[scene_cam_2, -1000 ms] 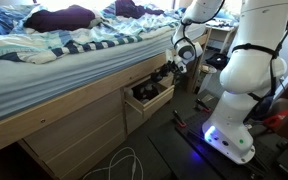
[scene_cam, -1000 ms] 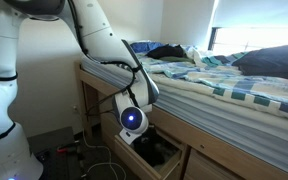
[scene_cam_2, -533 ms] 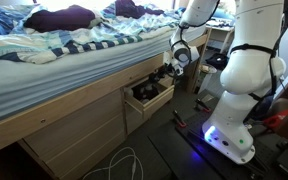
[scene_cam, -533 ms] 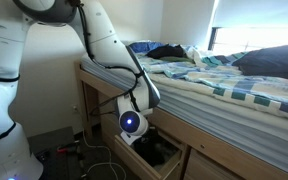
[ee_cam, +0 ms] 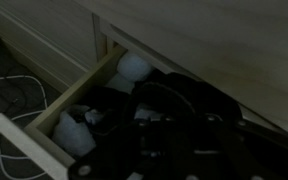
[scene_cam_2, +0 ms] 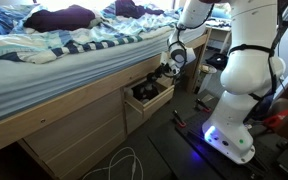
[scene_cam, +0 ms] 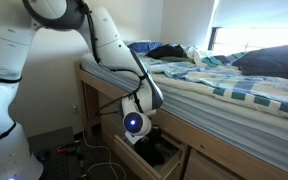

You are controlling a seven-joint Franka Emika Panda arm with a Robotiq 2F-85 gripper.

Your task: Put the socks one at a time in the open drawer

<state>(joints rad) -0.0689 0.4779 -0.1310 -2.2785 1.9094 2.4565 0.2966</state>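
While the pincer (ee_cam: 179,135), grip unclear, hangs over the open drawer (ee_cam: 79,88), a white sock ball (ee_cam: 134,67) lies inside at eleven o'clock, a pale sock (ee_cam: 72,132) at nine.

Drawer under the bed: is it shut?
No, the drawer stands pulled out from the bed frame, with the hand just above its opening.

White arm (scene_cam: 109,45) with a glowing blue ring (scene_cam: 134,123), pale wood drawer (scene_cam_2: 149,108), blue-and-white striped bedding (scene_cam: 234,92), plus one white balled-up sock (ee_cam: 134,67).
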